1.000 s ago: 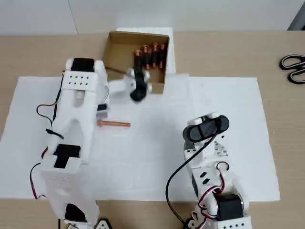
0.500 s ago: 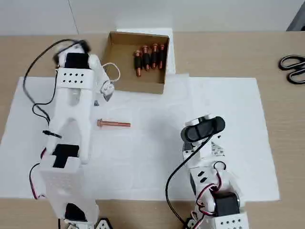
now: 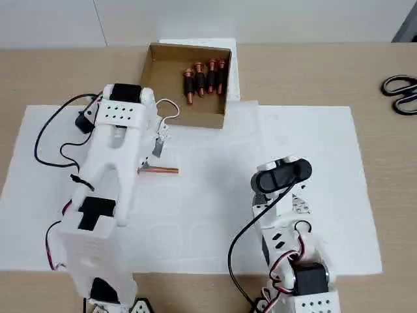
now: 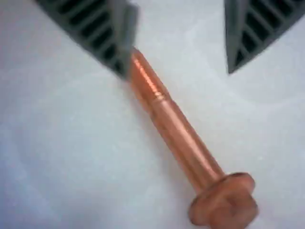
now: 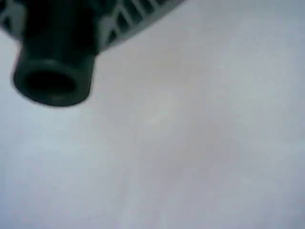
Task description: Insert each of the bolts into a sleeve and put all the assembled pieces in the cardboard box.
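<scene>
While the right gripper (image 5: 71, 28) clasps a black sleeve (image 5: 52, 71) at near right, the left gripper (image 4: 178, 67) hangs wide open just above the 1 loose copper bolt (image 4: 181, 138). It lies on the white sheet (image 3: 208, 215), long axis left-right, flanged head left, threaded end beside one finger.

Copper bolt (image 4: 181, 138) lies flat, threaded tip under the parted left end effector (image 4: 178, 62) — black sleeve (image 5: 53, 67) gripped in the right end effector (image 5: 71, 24); four assembled pieces (image 3: 205, 77) rest in the cardboard box (image 3: 151, 85) beyond.
</scene>
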